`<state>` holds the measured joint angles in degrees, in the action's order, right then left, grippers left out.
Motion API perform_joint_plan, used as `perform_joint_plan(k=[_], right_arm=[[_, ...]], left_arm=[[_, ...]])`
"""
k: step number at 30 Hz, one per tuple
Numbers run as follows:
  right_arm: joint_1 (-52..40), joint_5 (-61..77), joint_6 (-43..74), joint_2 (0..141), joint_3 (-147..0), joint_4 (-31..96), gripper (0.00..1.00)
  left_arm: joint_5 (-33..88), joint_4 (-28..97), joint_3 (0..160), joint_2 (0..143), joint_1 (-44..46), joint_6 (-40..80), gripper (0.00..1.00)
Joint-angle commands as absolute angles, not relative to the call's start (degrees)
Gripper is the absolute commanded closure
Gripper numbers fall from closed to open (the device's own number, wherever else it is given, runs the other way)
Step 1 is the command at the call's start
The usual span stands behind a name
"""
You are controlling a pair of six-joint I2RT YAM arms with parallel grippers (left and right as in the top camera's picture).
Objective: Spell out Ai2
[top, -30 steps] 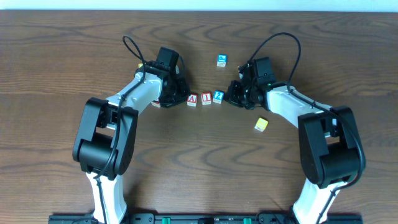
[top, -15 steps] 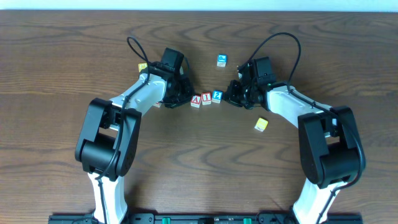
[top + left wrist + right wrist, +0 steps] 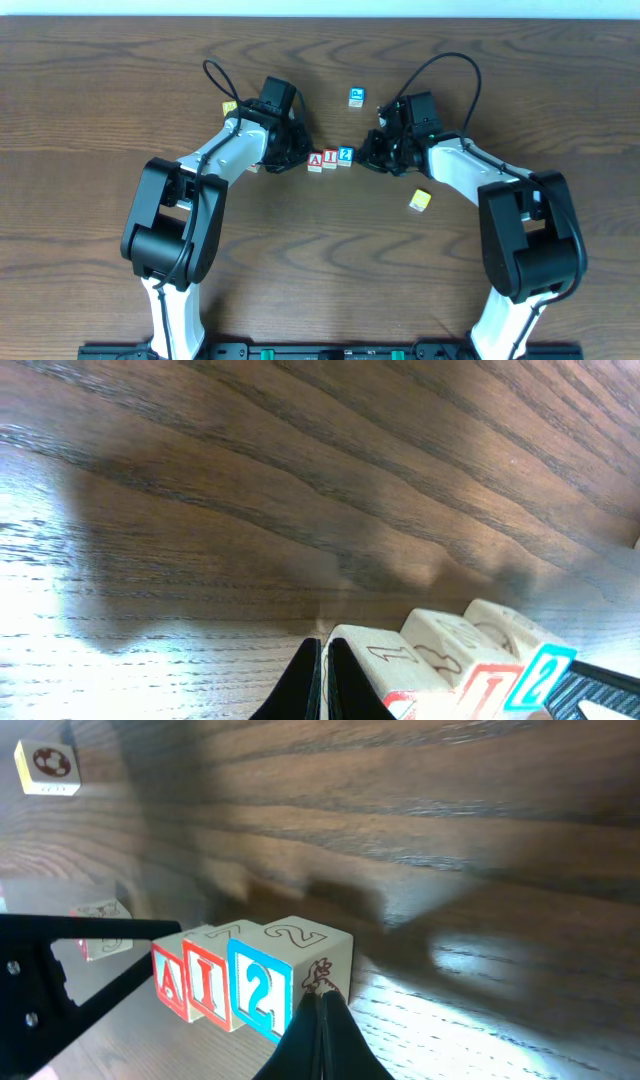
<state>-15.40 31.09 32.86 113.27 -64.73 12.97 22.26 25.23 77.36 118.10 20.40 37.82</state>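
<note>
Three letter blocks stand in a tight row on the wooden table: a red A block, a red I block and a blue 2 block. In the right wrist view they read A, I, 2. My left gripper is shut, its tips against the A block's left side. My right gripper is shut, its tips against the 2 block's right side. Neither holds anything.
A blue block lies behind the row. A yellow block lies to the front right. A small yellow block lies by the left arm. Another block shows far off in the right wrist view.
My left gripper pushed the A block right and my right gripper nudged the 2 block left. The three blocks now sit closed up in one row.
</note>
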Motion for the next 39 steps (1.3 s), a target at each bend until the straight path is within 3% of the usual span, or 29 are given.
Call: perform_joint_plan(k=[1,26,39], right_arm=[[-16.5,32.9,31.6,113.6,-64.8,12.9,0.98],[-14.5,32.8,28.6,113.6,-65.1,14.0,0.99],[-13.1,22.8,21.1,113.4,-77.9,33.1,0.99]], left_arm=[[22.9,25.1,76.9,118.8,20.7,38.8,0.94],[19.9,25.9,77.0,118.8,19.9,38.3,0.95],[19.0,26.3,77.1,117.6,17.6,34.0,0.94]])
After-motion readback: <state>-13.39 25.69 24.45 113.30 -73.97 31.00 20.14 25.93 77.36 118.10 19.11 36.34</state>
